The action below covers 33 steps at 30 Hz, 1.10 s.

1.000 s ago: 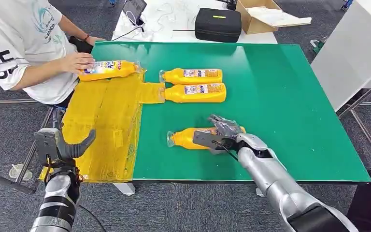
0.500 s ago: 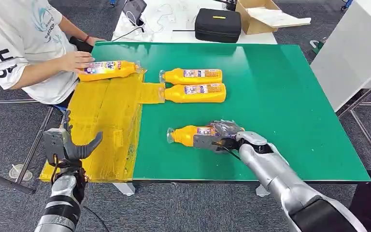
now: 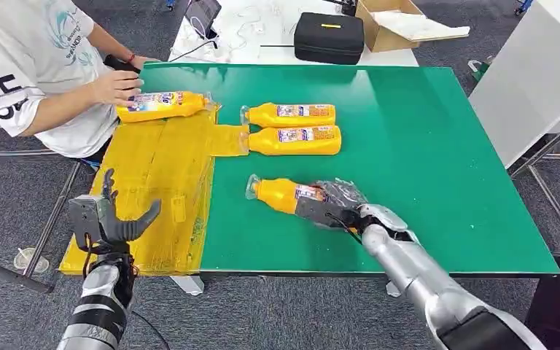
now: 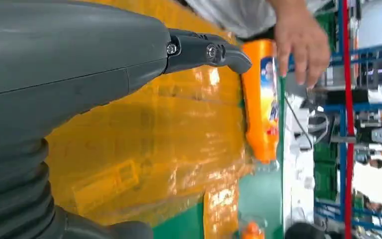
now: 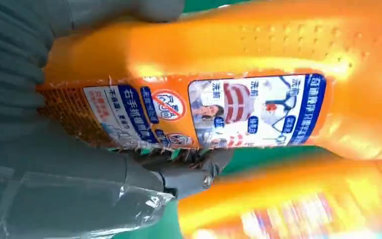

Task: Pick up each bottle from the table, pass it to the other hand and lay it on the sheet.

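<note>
Four orange bottles in the head view. Right hand (image 3: 337, 204) grips one bottle (image 3: 284, 195) by its body, fingers wrapped round the labelled part; it points cap-end toward the yellow sheet (image 3: 157, 189) and looks tilted, cap end raised off the green table (image 3: 423, 146). Right wrist view shows the same grip close up, label (image 5: 204, 112) facing the camera.

Left hand (image 3: 109, 219) is held up at the near-left table corner, beside the sheet's near edge, fingers spread, holding nothing.

Two bottles (image 3: 289, 114) lie side by side on the table near the sheet's far corner. Fourth bottle (image 3: 162, 105) lies across the sheet's far end, a person's hand (image 3: 119, 86) held just above it.
</note>
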Available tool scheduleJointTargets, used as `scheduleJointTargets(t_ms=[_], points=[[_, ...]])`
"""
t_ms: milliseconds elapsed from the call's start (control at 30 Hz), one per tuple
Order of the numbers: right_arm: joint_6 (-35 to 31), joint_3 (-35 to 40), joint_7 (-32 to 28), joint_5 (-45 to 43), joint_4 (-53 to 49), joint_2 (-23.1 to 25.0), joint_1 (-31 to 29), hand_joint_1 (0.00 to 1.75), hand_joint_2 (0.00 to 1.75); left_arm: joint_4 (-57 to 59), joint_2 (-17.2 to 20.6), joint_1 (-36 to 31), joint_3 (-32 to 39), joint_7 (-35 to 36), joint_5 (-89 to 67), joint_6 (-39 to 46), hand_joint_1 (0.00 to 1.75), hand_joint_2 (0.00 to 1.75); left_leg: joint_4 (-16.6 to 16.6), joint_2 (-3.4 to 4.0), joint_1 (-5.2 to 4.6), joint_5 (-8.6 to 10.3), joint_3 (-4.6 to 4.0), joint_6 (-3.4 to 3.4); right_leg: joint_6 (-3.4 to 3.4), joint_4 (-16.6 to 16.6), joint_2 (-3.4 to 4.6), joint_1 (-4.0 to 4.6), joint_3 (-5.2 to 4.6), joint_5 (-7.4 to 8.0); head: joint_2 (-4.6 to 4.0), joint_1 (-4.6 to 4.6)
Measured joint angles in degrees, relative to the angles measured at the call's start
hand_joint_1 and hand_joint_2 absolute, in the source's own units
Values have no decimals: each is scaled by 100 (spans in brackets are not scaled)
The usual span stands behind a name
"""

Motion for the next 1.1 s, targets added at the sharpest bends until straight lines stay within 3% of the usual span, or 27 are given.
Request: scheduleJointTargets(t_ms=[233, 333, 533, 867, 1100], points=[[-2083, -1136, -901, 130, -1592, 638, 1095, 175, 175, -244, -273, 231, -13, 537, 732, -1195, 0, 175, 0, -17, 1, -1, -12, -1, -1, 0, -11, 0, -12, -5, 0, -4], [-2503, -1588, -1514, -134, -2020, 860, 1420, 175, 175, -560, -365, 396, -243, 914, 1182, -1849, 0, 175, 0, -17, -2, -2, -15, 0, -1, -1, -10, -3, -13, -6, 0, 0], [-2562, -2016, -2315, -223, -2122, 1192, 1845, 175, 175, -1014, -387, 578, -1067, 1438, 2184, -2781, 0, 175, -1, -17, -6, -6, -16, 4, 0, -2, -10, -5, -13, -4, 0, -2], [-2249, -2121, -2553, -149, -1848, 1465, 1935, 175, 175, -1220, -343, 683, -1719, 1480, 2555, -3167, 0, 175, -1, -15, -1, -5, -14, 3, 0, -1, -9, -1, -12, -4, 2, -2], [-2057, -1561, -2785, -98, -908, 1988, 1843, 175, 175, -1220, -304, 660, -2273, 1462, 2650, -3271, 0, 175, -2, -13, 1, -5, -15, 2, -1, -1, -9, 0, -14, -5, 0, -2]])
